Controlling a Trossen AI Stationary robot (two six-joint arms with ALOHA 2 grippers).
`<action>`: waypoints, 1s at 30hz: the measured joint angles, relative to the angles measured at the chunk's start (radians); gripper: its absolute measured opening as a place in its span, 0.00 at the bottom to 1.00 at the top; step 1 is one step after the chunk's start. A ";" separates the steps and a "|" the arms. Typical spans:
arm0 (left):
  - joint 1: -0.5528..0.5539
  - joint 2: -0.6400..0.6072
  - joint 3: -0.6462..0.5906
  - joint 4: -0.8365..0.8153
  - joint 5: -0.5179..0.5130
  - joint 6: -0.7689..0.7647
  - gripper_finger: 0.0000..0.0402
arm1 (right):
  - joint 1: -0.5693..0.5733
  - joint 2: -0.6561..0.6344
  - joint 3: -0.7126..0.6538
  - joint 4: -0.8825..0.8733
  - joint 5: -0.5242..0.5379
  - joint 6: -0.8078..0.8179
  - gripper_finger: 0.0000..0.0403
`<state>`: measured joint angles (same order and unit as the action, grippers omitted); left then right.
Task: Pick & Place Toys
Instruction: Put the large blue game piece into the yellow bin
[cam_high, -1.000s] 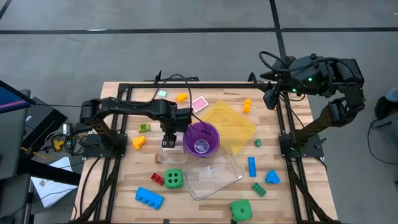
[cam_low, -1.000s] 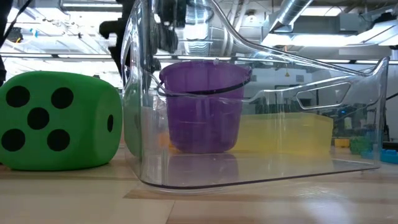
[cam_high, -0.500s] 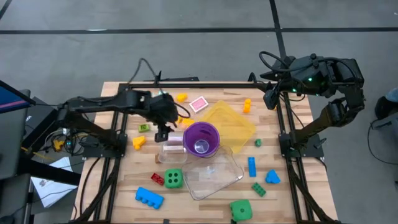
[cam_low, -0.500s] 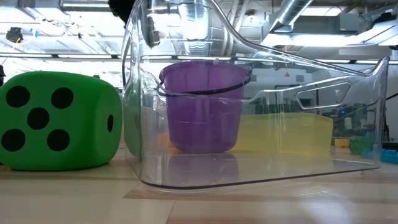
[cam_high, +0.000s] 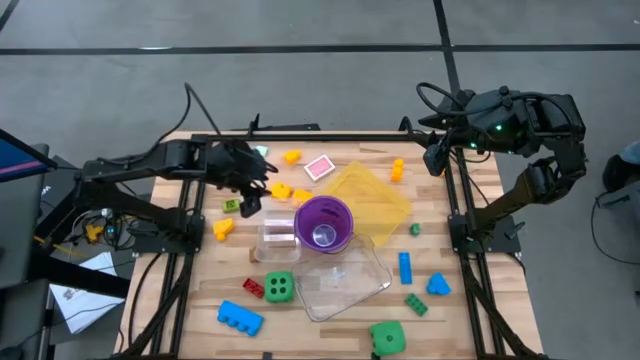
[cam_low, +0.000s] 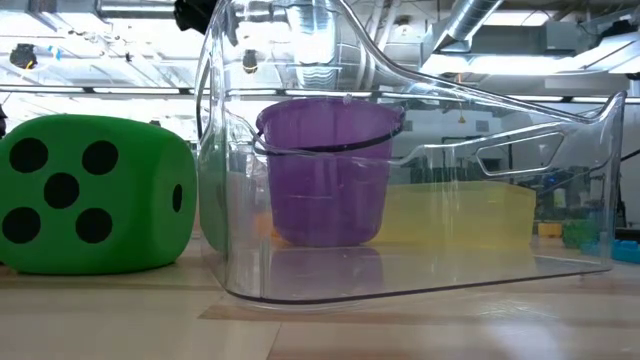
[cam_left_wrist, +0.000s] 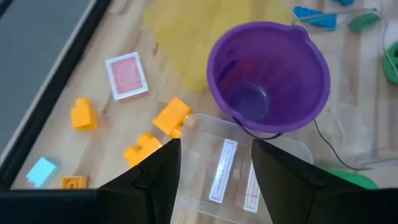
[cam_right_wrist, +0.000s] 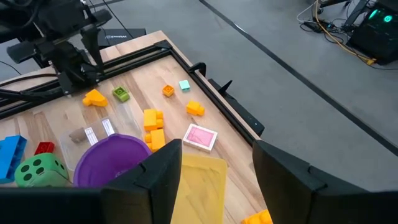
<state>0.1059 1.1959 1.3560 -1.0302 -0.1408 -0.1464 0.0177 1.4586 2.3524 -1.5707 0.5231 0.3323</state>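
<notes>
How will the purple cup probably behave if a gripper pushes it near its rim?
The purple cup stands upright and looks taller than its base, so it may tip. It looks like thin, empty plastic, probably light and easily slid. Once tipped, its round wall could roll.

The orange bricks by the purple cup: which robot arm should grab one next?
Probably the left. Its pincer hangs open and empty right beside the orange bricks, which also show just ahead in its wrist view. The right pincer waits open at the table's far right edge, much farther away.

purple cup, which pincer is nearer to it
Left. The left pincer hovers just beside the purple cup, over the table. The right pincer sits off at the table's far right edge.
</notes>
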 joint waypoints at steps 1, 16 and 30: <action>0.000 -0.004 0.000 0.000 -0.009 -0.009 0.48 | 0.000 0.000 0.000 0.000 0.000 0.000 0.47; -0.019 -0.027 0.000 -0.184 0.015 -0.157 0.48 | 0.000 0.000 0.000 0.000 0.001 0.000 0.47; -0.163 -0.027 -0.010 -0.316 0.016 -0.285 0.48 | 0.000 0.000 0.000 0.000 0.001 0.000 0.47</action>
<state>-0.0573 1.1690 1.3462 -1.3465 -0.1250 -0.4312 0.0176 1.4586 2.3524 -1.5705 0.5243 0.3321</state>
